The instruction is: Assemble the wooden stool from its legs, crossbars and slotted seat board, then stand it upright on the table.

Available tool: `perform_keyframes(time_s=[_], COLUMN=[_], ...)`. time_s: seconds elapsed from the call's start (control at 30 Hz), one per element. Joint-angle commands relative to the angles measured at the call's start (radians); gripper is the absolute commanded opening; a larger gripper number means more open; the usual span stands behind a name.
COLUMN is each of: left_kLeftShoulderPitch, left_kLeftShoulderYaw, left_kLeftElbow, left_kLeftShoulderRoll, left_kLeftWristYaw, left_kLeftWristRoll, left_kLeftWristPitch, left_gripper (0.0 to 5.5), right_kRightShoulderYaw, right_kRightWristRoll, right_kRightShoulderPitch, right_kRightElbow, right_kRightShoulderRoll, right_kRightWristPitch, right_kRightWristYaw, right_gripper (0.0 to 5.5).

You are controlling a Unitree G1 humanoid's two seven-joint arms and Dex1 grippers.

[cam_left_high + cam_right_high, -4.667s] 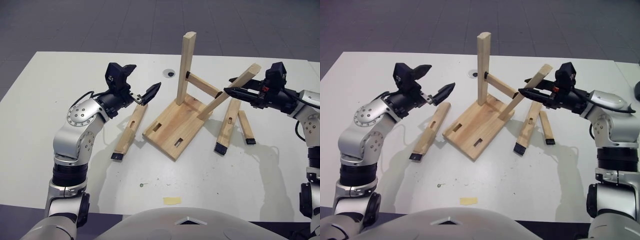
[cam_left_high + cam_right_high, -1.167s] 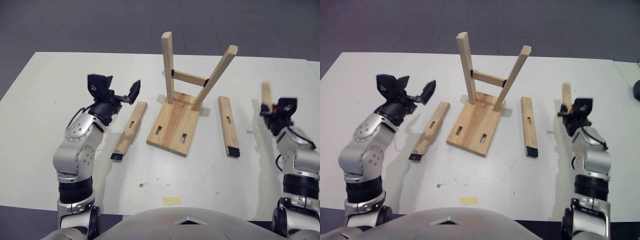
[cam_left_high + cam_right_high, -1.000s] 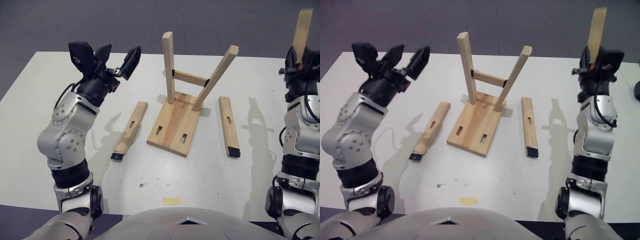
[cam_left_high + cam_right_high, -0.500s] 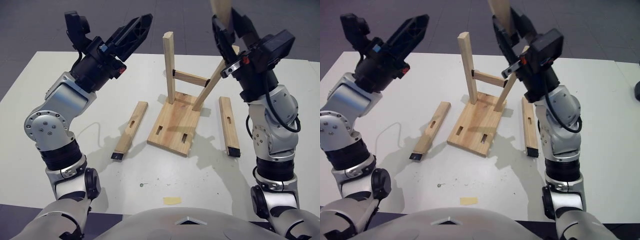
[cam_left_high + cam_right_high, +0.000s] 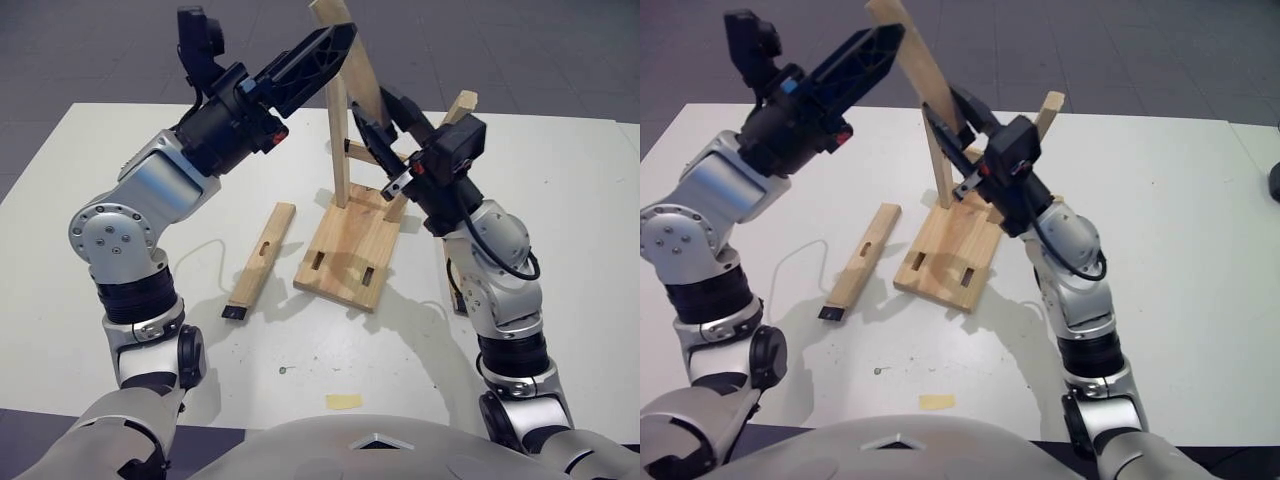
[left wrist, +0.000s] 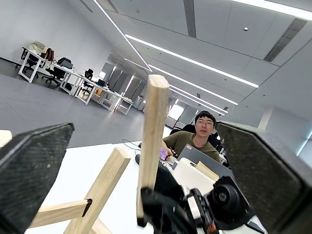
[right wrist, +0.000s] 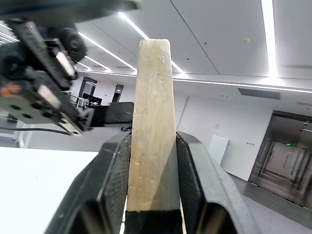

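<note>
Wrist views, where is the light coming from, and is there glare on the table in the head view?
Left wrist view: long ceiling light strips overhead, the light source. Right wrist view: another bright strip behind the gripped wooden bar. Left eye view: the white table is evenly lit, no glare spot visible.

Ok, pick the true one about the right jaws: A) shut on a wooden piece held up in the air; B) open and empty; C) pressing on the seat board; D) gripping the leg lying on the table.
A: the right jaws clamp a wooden piece held aloft.
</note>
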Motion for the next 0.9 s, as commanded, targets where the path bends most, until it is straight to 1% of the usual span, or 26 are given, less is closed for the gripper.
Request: perform_keyframes(time_s=[0.03, 0.2, 0.33, 0.53, 0.73, 0.83, 0.9], left_kLeftShoulderPitch=[-0.024, -0.04, -0.059, -0.081, -0.081, -0.076, -0.08], left_kLeftShoulderYaw=[-0.023, -0.029, -0.048, -0.049, -0.044, -0.046, -0.047], left_kLeftElbow=[0.004, 0.014, 0.024, 0.032, 0.024, 0.015, 0.016], left_kLeftShoulderRoll=[0.0, 0.028, 0.039, 0.035, 0.026, 0.019, 0.014], left_kLeftWristYaw=[0.027, 0.012, -0.002, -0.014, -0.015, -0.012, -0.013], left_kLeftWristRoll=[0.011, 0.024, 0.091, 0.143, 0.146, 0.146, 0.155], left_kLeftWristPitch=[-0.001, 0.003, -0.013, -0.024, -0.022, -0.023, -0.029], left_gripper=[5.15, 4.25, 3.63, 2.59, 1.69, 1.03, 0.77], right_kRightShoulderYaw=[0.03, 0.036, 0.036, 0.044, 0.042, 0.039, 0.035], right_kRightWristRoll=[-0.032, -0.067, -0.082, -0.102, -0.119, -0.123, -0.123], right_kRightShoulderPitch=[0.013, 0.026, 0.036, 0.051, 0.055, 0.054, 0.052], right_kRightElbow=[0.007, 0.02, 0.03, 0.033, 0.042, 0.046, 0.05], right_kRightShoulderRoll=[0.036, 0.06, 0.07, 0.087, 0.099, 0.1, 0.1], right_kRightWristPitch=[-0.012, -0.03, -0.039, -0.041, -0.043, -0.044, -0.043], right_kRightWristYaw=[-0.018, -0.036, -0.041, -0.047, -0.066, -0.068, -0.07], right_gripper=[1.29, 1.29, 1.29, 1.29, 1.29, 1.29, 1.29])
